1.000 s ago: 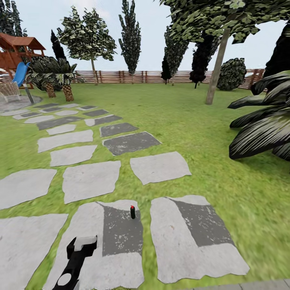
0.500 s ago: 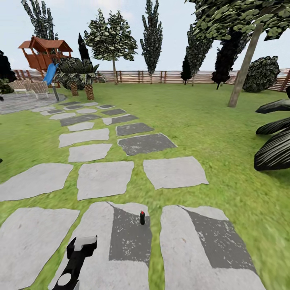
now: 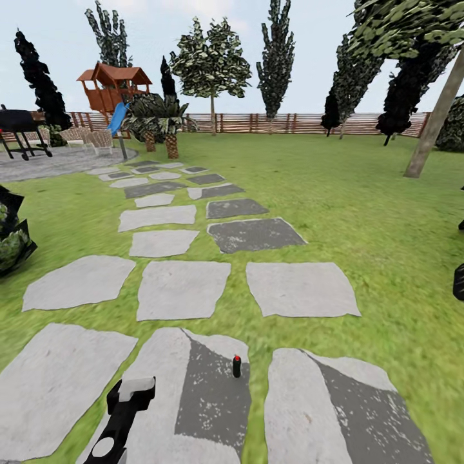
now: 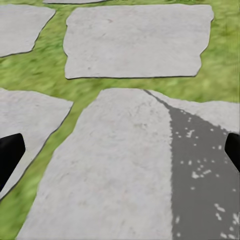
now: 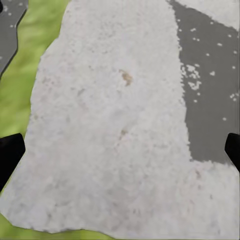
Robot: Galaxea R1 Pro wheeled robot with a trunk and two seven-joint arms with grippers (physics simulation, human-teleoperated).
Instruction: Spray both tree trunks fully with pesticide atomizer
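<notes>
The pesticide atomizer is a tiny dark bottle with a red top. It stands upright on the dark patch of a stepping stone, ahead and to the right of my left gripper. In the left wrist view the left gripper is open over pale stone, with nothing between its fingers. My right gripper is also open and empty above another slab. One tree with a thick, leaning, grey-brown trunk rises from the lawn at the far right.
A stepping-stone path runs across the grass to a round stone patio with a black grill. A playhouse with a blue slide, palms and a slat fence lie beyond. A dark bush is at the left.
The camera has turned left, so everything has shifted right in the picture and the grill and patio have come into view. The atomizer now appears lower and nearer. My left arm has kept its pose.
</notes>
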